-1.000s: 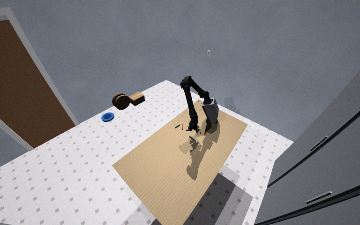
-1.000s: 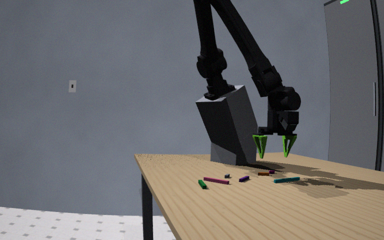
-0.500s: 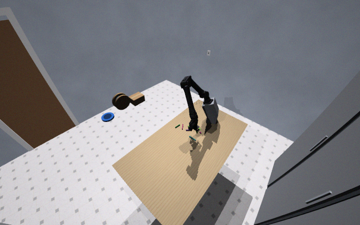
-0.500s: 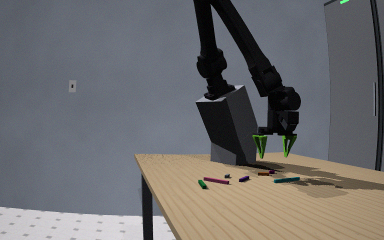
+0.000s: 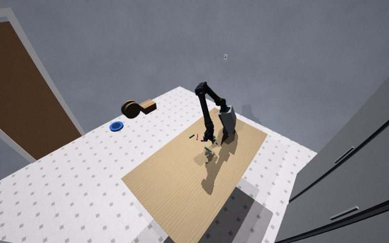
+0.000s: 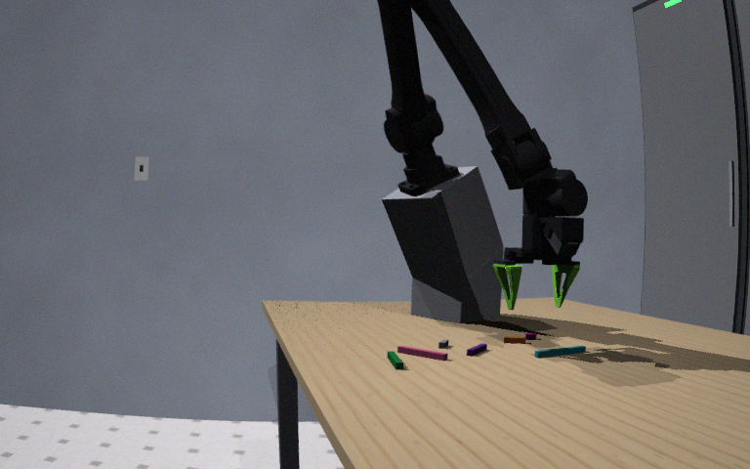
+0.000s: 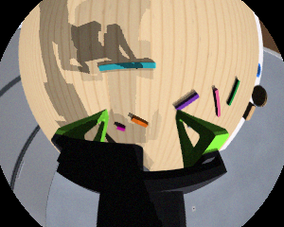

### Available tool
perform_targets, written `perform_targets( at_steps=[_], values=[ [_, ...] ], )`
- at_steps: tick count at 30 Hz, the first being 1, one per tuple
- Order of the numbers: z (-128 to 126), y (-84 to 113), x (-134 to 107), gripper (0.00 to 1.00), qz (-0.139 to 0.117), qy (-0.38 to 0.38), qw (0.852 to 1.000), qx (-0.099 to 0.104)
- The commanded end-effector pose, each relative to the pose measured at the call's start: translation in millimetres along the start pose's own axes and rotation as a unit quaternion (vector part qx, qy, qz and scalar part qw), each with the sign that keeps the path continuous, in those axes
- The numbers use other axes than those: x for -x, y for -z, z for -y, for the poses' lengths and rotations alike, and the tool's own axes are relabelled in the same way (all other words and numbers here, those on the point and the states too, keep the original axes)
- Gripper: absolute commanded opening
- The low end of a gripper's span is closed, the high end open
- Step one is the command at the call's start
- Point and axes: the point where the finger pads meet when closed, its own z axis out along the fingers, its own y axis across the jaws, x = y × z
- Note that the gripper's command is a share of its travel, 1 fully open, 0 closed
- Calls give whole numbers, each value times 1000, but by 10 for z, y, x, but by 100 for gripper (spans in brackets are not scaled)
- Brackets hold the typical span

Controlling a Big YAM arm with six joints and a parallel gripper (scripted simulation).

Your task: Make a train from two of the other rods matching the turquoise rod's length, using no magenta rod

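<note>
On the table point(image 6: 367, 418), left to right, lie a green rod point(image 6: 394, 360), a pink rod point(image 6: 422, 353), a small grey rod point(image 6: 442, 344), a purple rod point(image 6: 476, 349), an orange rod point(image 6: 514, 339) near a magenta rod point(image 6: 530, 335), and the turquoise rod point(image 6: 559, 351). The gripper point(image 6: 536, 302) hangs over the orange one, fingers spread wide and empty, probably because orange plus purple would match turquoise.

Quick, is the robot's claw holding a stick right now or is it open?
Gripper: open, holding nothing, hanging above the table.
</note>
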Motion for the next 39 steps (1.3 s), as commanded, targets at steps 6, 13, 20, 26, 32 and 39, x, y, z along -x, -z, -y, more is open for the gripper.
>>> perform_targets(
  at_steps=[6, 13, 20, 26, 32, 39],
  values=[
    [224, 54, 141, 100, 11, -92, 996, 2],
    [379, 46, 125, 100, 8, -166, 986, 2],
    [445, 62, 165, 100, 11, -210, 978, 4],
    [518, 81, 204, 100, 14, -258, 966, 7],
    [707, 46, 190, 100, 11, -319, 948, 4],
    [831, 45, 193, 100, 11, -374, 928, 4]
  ],
)
